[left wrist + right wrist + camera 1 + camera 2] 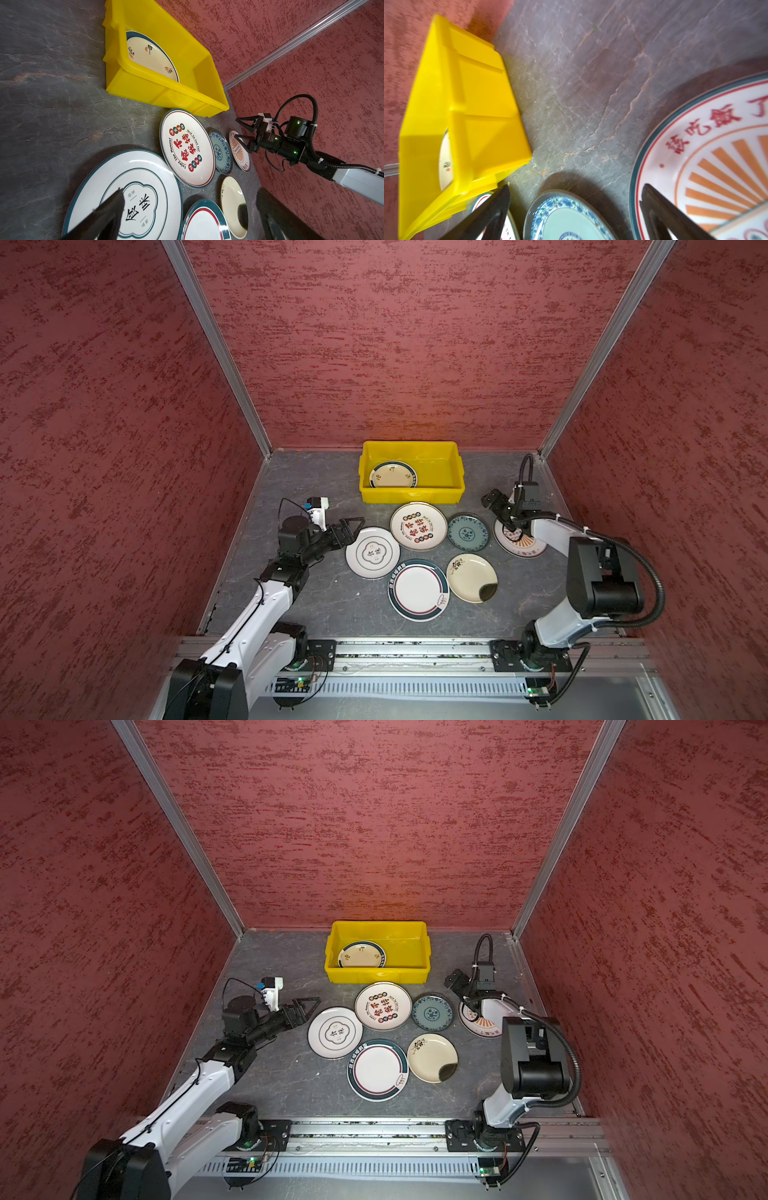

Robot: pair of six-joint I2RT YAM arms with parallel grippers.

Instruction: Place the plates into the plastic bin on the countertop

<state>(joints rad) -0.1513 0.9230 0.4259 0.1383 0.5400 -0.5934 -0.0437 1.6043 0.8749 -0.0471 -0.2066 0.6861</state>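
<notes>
Now left gripper [355,530] gapes at quatrefoil plate's [372,552] rim, right gripper [500,512] gapes over another's.

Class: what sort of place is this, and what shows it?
Likely a robot test booth, not a kitchen: red walls box in a slate countertop, two arms mounted on a front rail.

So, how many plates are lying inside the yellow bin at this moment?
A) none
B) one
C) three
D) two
B: in both top views the plastic bin holds a single plate, cream with a dark-teal rim, on the left side of its floor, and the rest of the floor is bare yellow.
</notes>
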